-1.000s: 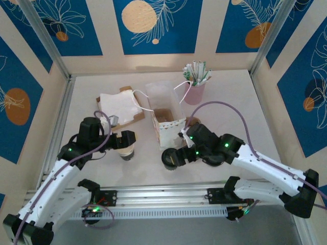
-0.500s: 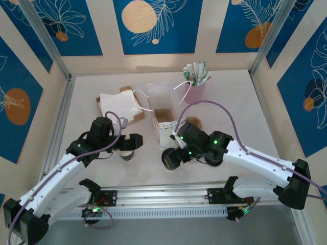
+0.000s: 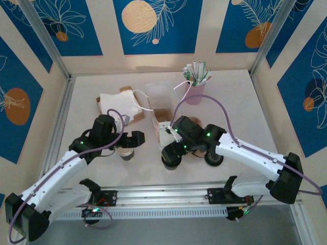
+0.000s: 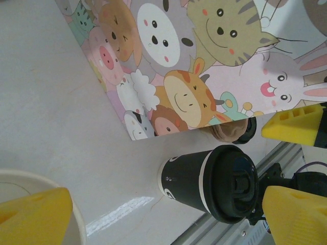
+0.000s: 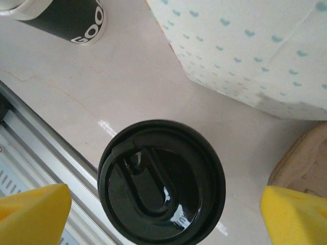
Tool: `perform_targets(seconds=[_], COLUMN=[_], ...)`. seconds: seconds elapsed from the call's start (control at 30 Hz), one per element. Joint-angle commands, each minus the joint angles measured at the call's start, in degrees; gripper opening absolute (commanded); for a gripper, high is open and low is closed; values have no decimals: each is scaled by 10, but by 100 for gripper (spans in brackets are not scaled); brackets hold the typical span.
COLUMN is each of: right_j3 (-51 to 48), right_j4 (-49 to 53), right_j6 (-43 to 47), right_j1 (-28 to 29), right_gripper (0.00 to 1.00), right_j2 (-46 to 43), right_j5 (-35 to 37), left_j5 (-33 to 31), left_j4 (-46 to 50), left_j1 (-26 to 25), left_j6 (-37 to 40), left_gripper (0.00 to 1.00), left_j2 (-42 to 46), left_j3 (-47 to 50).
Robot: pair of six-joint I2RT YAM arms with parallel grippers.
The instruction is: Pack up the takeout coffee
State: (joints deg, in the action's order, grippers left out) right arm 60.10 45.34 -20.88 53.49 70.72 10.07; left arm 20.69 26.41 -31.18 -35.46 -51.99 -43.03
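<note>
The takeout coffee (image 3: 171, 162), a dark paper cup with a black lid (image 5: 161, 181), stands upright near the table's front edge, just in front of the paper bag (image 3: 166, 126). My right gripper (image 3: 171, 151) hangs open directly above it, and in the right wrist view the lid lies between the yellow fingers (image 5: 30, 214), untouched. The left wrist view shows the coffee (image 4: 214, 184) from the side. My left gripper (image 3: 131, 139) is open beside a lidless cup (image 3: 125, 152), whose white rim (image 4: 61, 189) sits by one finger.
The bag shows cartoon animals (image 4: 204, 66) on one side and blue hearts (image 5: 255, 51) on another. A brown cardboard piece (image 5: 306, 158) lies right of the coffee. White napkins (image 3: 118, 106) and a pink cup of sachets (image 3: 195, 88) stand at the back. The metal rail (image 3: 163, 196) runs along the front.
My right gripper has swung left from beside the coffee to directly over its lid. The left gripper has edged right, toward the bag. Both cups stay put.
</note>
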Motion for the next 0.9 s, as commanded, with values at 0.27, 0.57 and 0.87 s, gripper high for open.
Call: perform_targets(seconds=[0.27,0.57,0.87], right_j3=[36,75,72], right_j4=[-68,-103,-64], right_j6=[23,53,57], right_j1=[-36,-40,-30], right_gripper=[89,88,90], right_j2=[49,104,82], right_j5=[-6,8,-13], left_j5=[-13,-12,-20], left_j4=[-12,-15,-2], left_j1=[-7,-7,-9], left_j6=[16,22,18], left_gripper=[96,96,96], left_j2=[-3,-22,-6], left_j3=[-18,-35,-37])
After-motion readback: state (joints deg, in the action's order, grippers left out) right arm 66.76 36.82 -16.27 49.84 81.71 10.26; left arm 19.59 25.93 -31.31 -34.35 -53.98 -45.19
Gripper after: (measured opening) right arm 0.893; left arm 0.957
